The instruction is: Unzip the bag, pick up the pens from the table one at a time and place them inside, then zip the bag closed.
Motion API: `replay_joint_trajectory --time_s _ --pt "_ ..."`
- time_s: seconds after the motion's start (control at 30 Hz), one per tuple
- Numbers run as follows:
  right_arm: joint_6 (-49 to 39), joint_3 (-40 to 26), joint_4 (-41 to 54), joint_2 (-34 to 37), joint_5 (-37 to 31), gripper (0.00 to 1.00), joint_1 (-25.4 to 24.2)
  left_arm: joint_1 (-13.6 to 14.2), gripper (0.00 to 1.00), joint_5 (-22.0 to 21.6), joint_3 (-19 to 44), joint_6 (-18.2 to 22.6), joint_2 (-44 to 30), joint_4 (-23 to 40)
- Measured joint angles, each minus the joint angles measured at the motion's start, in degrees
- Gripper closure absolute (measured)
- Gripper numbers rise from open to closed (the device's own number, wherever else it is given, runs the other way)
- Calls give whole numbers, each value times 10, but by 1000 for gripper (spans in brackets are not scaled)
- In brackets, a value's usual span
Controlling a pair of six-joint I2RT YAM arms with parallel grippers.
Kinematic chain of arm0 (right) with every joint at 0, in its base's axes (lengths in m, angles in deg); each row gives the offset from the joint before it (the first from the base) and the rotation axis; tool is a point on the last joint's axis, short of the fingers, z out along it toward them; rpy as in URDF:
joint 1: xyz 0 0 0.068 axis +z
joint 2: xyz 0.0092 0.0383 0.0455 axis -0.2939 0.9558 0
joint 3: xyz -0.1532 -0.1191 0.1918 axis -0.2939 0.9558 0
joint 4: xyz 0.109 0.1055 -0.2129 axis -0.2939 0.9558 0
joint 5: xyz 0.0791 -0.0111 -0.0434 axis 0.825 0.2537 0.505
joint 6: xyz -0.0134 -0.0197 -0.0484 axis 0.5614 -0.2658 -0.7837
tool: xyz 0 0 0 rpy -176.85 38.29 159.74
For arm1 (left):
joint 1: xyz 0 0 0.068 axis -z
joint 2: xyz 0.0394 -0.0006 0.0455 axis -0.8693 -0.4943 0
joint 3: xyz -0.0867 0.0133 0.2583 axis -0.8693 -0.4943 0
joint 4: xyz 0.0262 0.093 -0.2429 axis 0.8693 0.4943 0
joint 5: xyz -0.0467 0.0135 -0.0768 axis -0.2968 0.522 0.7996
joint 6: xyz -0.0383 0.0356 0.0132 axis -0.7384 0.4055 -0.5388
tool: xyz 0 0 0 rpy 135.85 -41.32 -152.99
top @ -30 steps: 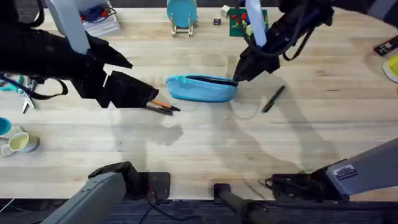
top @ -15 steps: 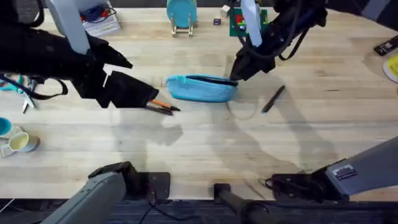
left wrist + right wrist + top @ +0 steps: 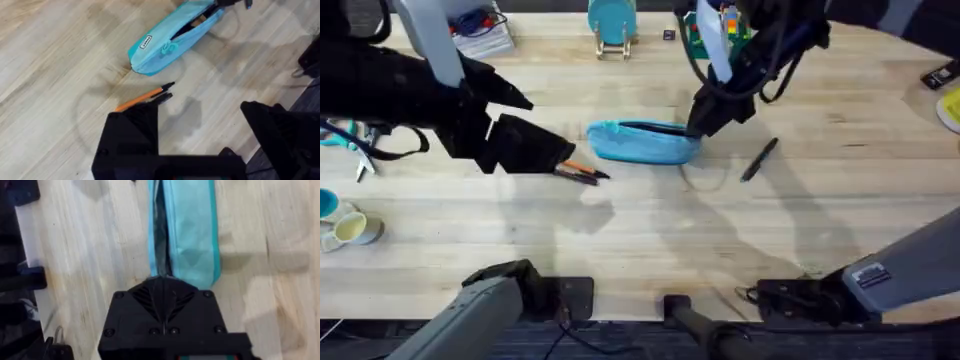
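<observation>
Now sitting a bit nearer the bag's [image 3: 645, 142] right end than before, right pincer [image 3: 698, 127] shut on zipper, bag unzipped, left pincer [image 3: 200, 112] wide over pens [image 3: 582, 172].

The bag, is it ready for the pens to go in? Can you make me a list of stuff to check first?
1. Bag unzipped: ok, a dark slit runs along its top.
2. Right hand at the bag's right end: ok, shut there, seemingly on the zipper pull.
3. Left hand ready to grab: ok, open and holding nothing.
4. Orange pen near the left hand: ok, it lies on the table just off the bag's left end, a dark pen beside it.
5. Black pen reachable: ok, lying alone to the right of the bag.
6. Pens already inside the bag: cannot tell, the opening is too dark.
</observation>
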Motion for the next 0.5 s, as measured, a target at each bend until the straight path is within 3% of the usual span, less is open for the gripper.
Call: replay_joint_trajectory --time_s 0.5 --pt "0 0 -10 74 0 971 25 0 2 0 0 0 0 -2"
